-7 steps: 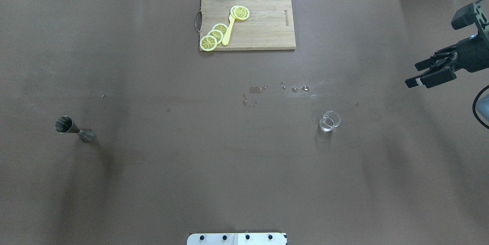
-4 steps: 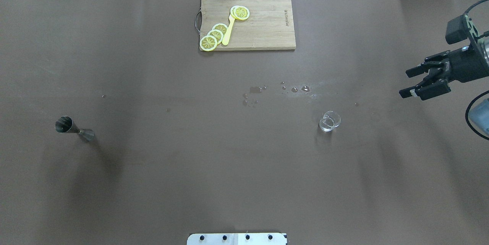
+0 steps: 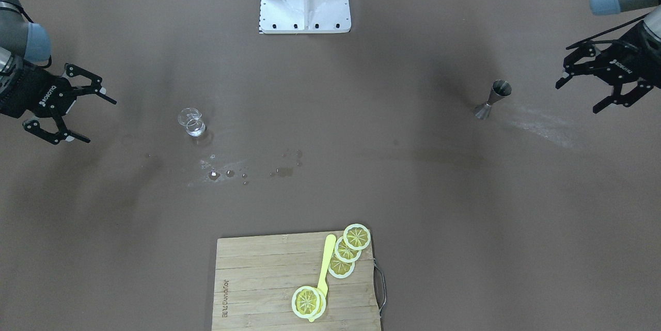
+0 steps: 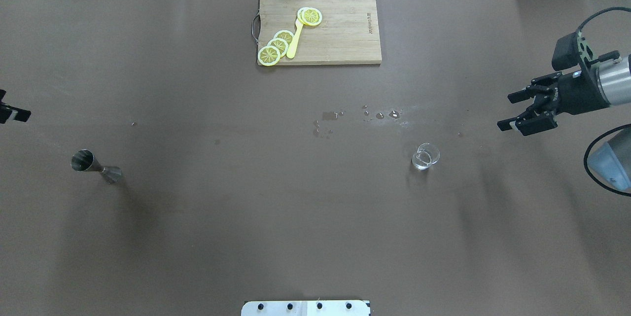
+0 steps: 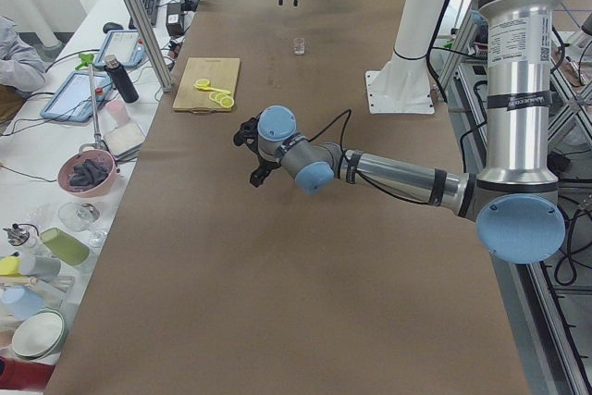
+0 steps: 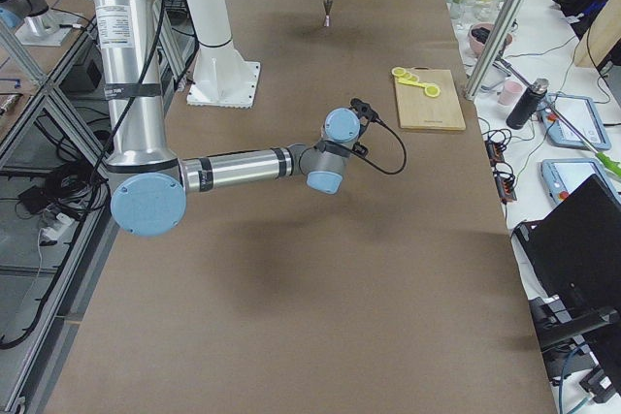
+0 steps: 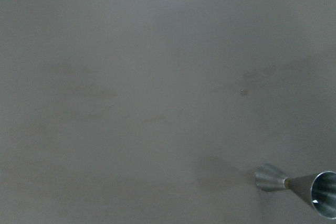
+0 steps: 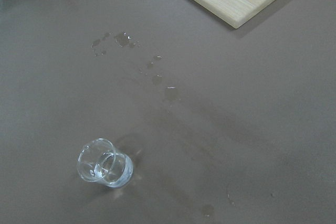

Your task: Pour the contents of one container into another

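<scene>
One clear glass beaker [image 4: 425, 156] stands upright on the brown table [image 4: 296, 217], right of centre, with spilled droplets [image 4: 379, 115] just beyond it. Well apart on the left side stands the steel jigger [image 4: 93, 165], also upright. The right gripper [image 4: 506, 111] hovers near the beaker, jaws wide and empty; the left gripper [image 3: 577, 97] hangs by the jigger, likewise spread and empty

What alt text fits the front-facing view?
The right gripper, open, hovers beside a glass beaker; the left gripper, open, beside a steel jigger; neither touches. A cutting board with lemon slices lies in the foreground.
</scene>
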Action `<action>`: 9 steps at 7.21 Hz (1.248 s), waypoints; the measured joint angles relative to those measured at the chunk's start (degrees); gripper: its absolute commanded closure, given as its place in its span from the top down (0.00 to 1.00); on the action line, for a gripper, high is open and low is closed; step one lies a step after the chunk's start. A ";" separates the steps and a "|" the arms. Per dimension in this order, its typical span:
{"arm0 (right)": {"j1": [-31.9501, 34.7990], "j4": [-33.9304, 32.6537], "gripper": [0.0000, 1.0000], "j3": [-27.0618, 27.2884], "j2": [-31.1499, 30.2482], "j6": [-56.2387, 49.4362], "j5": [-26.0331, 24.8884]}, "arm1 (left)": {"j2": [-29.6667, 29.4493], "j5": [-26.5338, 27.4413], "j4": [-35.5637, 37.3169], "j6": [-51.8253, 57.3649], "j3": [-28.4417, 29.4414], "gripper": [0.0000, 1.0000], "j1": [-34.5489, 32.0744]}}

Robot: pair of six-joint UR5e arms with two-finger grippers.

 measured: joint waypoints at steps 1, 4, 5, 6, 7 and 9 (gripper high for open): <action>-0.51 -0.51 1.00 -1.66 0.60 0.14 0.24 | 0.94 4.14 -9.85 -7.99 -0.46 0.98 4.61; -1.68 3.61 0.99 -3.17 1.16 -1.61 -3.14 | 5.96 25.81 -26.22 -18.07 -3.77 0.98 16.29; -3.07 6.95 0.99 -2.74 1.26 -4.14 -5.63 | 8.29 33.28 -28.10 -18.43 -4.98 0.98 18.90; -4.49 9.75 0.99 -2.51 1.40 -8.38 -6.76 | 10.52 42.06 -30.83 -18.59 -5.53 0.98 22.50; -6.05 11.56 0.98 -2.45 1.49 -12.95 -7.04 | 12.41 51.29 -33.72 -18.75 -5.74 0.98 26.55; -9.86 13.85 0.98 -2.54 1.52 -18.96 -6.98 | 14.53 66.14 -41.44 -22.59 -5.66 0.98 33.89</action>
